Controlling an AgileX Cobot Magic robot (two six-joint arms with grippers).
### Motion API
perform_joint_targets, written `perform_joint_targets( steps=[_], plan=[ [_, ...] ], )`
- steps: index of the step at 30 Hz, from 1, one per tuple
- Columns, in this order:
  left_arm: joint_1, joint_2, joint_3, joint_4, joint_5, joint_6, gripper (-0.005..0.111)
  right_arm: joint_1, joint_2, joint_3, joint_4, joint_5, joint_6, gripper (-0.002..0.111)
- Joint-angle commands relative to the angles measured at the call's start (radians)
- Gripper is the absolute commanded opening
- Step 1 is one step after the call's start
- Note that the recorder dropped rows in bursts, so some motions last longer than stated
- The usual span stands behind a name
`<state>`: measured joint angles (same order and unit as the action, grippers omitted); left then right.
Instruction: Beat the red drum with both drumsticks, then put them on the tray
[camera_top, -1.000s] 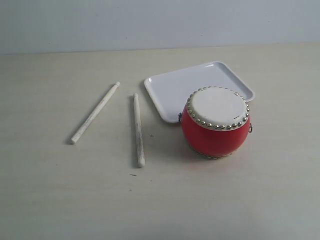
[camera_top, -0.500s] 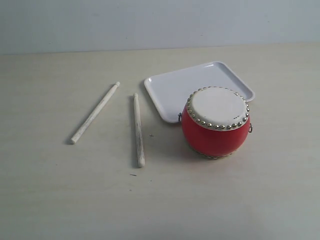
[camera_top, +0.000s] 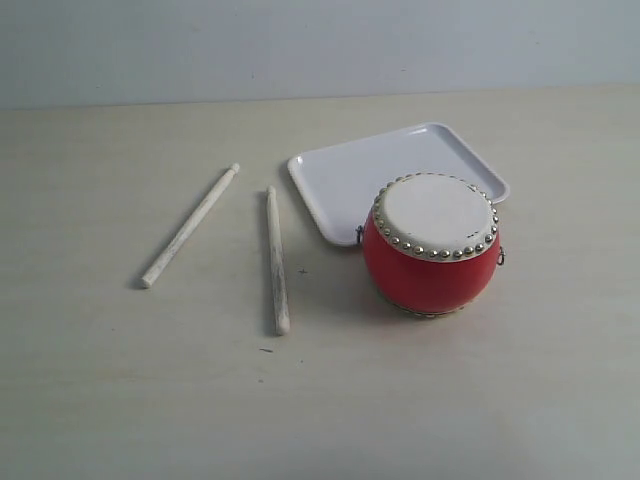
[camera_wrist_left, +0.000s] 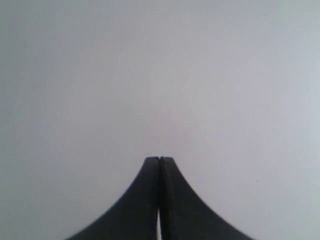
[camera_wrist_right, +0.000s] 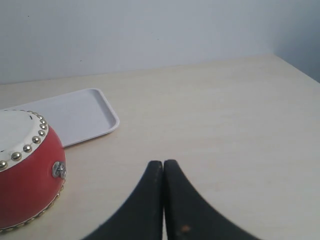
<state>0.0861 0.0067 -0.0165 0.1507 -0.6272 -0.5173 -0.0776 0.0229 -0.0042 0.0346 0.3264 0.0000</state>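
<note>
Since neither arm shows in the exterior view, both claws are read from the wrist cameras alone.

Left claw: clenched, jaws pressed flat together, nothing between them. It faces a blank grey surface, probably the back wall, though the view gives too little to be sure.

Right claw: likewise clenched and empty, held well above the bare table. It is near the red drum's side and apart from it.

Exterior view, drum as clock centre:
- The drum stands upright, skin up, so it can be struck from above.
- The tray sits at 11 o'clock, with nothing on it and its near edge hidden behind the drum body. Set this close, it makes for a short carry once the beating is done.
- Both drumsticks lie loose on the table at 9 o'clock, untouched.
- The inner drumstick runs nearly 12 to 6, near the drum but apart from it.
- The outer drumstick lies further out, slanted about 1 to 7.
- The two sticks are apart from each other, which leaves room for jaws around either one.

Judgement: the task has not begun. Each claw must release before it can take a stick. Both sticks lie on the left arm's side, so the right arm would have to reach past the drum for the inner one.
</note>
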Motion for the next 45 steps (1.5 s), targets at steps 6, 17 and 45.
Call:
perform_joint_targets(
  steps=[6,17,45],
  plan=[
    [-0.007,0.411,-0.479,0.544,0.35,-0.304,0.0,-0.005,0.003,0.004,0.004,-0.017,0.0,0.0],
    [-0.016,1.206,-0.896,1.594,0.304,-1.171,0.0,-0.005,0.003,0.004,0.004,-0.017,0.0,0.0],
    [-0.315,1.797,-1.241,0.131,1.424,0.32,0.0,-0.005,0.003,0.004,0.004,-0.017,0.0,0.0]
  ],
)
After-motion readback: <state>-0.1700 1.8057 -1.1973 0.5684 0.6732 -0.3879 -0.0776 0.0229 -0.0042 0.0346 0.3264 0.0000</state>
